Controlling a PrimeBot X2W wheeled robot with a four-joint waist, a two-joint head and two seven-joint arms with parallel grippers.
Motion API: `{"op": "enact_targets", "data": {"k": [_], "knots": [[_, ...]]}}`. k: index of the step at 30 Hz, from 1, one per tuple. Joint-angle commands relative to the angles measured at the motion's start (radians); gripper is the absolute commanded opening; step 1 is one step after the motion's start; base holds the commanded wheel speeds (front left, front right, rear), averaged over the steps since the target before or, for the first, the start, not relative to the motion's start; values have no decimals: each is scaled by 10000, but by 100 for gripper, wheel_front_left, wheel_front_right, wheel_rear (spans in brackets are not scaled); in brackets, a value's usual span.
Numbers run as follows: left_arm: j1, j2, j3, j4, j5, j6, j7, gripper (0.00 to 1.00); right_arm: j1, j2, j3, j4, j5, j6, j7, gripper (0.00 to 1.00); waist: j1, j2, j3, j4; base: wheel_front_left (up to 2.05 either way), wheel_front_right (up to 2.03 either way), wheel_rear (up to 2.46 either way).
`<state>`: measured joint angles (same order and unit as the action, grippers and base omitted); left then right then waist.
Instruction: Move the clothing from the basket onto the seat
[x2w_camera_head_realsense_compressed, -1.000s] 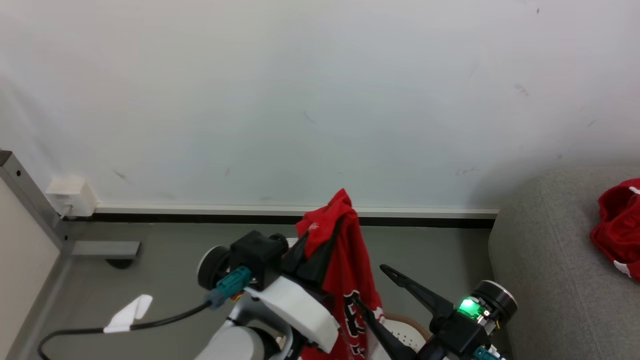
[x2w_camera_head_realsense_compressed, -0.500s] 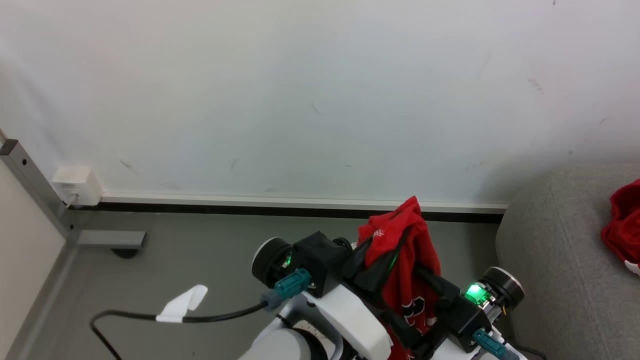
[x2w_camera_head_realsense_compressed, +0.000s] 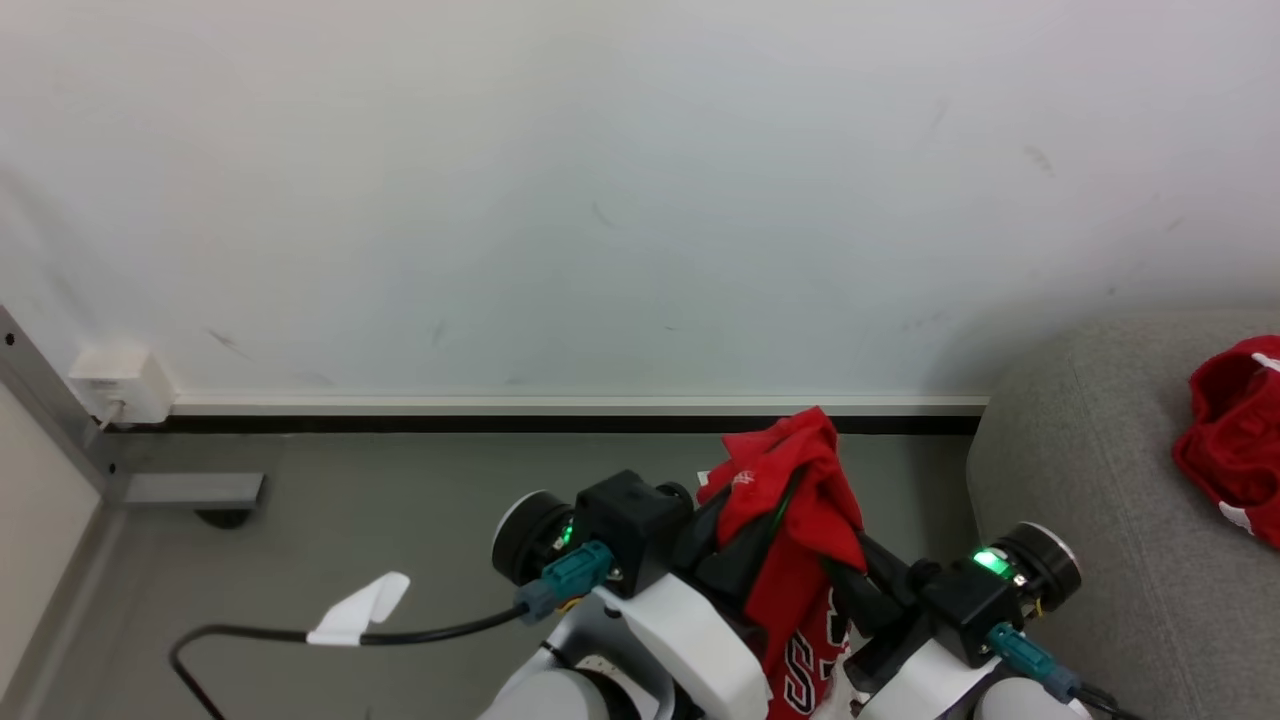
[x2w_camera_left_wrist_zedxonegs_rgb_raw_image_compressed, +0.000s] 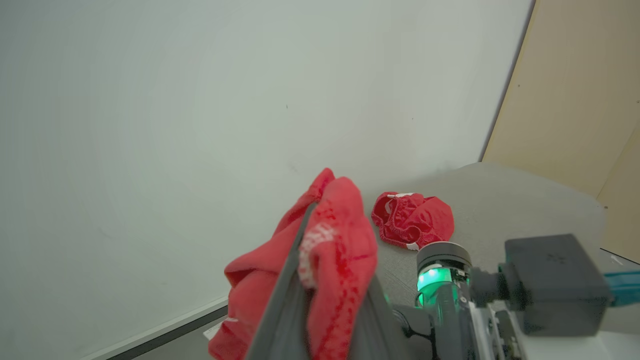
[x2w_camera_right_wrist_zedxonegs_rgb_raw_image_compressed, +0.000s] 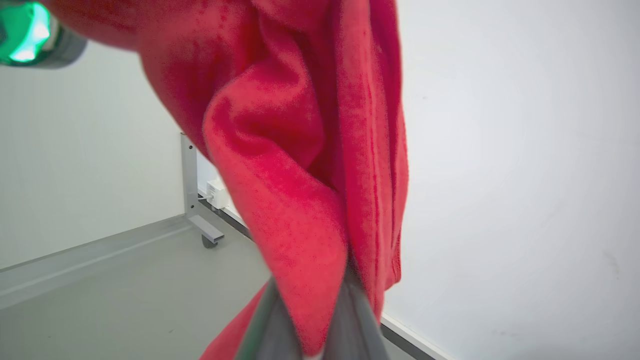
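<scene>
Both end effectors are clenched on one soft red jersey with a black-and-white number (x2w_camera_head_realsense_compressed: 790, 500), holding it high between them above the grey floor (x2w_camera_head_realsense_compressed: 400, 520). The left end effector (x2w_camera_head_realsense_compressed: 745, 520) grips the bunched top and the right end effector (x2w_camera_head_realsense_compressed: 850, 565) pinches a fold just beside it. This is probably to hand the jersey over from the left end effector to the right one, which then carries it to the large light grey woven-fabric sofa (x2w_camera_head_realsense_compressed: 1080, 520) at the robot's right, where a crumpled red garment with white trim (x2w_camera_head_realsense_compressed: 1230, 440) already lies. The left wrist view shows cloth wedged between its fingers (x2w_camera_left_wrist_zedxonegs_rgb_raw_image_compressed: 282, 305), with that garment beyond. The right wrist view faces the other way, towards a grey metal frame leg on a caster (x2w_camera_right_wrist_zedxonegs_rgb_raw_image_compressed: 192, 190), with cloth running down between its fingers (x2w_camera_right_wrist_zedxonegs_rgb_raw_image_compressed: 260, 330).
</scene>
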<state>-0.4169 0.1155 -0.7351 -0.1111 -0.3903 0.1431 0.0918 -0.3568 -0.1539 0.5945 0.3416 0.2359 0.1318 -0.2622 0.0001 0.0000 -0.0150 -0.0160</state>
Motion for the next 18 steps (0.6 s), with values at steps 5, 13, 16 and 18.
{"op": "enact_targets", "data": {"k": [5, 13, 16, 18], "knots": [[351, 318, 141, 610, 43, 133, -298, 100, 161, -532, -492, -531, 169, -22, -33, 0, -1, 0, 129, -532, 0, 0, 0], [707, 669, -16, 1420, 237, -26, -961, 100, 438, -1201, -1447, -1476, 280, -25, 28, 0, -1, 0, 558, -1992, 0, 0, 0], [686, 622, -124, 1578, 286, -87, -1126, 100, 569, -1395, -1909, -1887, 226, -24, 100, 0, -1, 0, 808, -2615, 0, 0, 0], [575, 581, -183, 1634, 345, -114, -1208, 100, 600, -1457, -2164, -2215, 197, -25, 116, 0, -1, 0, 1008, -3043, 0, 0, 0]]}}
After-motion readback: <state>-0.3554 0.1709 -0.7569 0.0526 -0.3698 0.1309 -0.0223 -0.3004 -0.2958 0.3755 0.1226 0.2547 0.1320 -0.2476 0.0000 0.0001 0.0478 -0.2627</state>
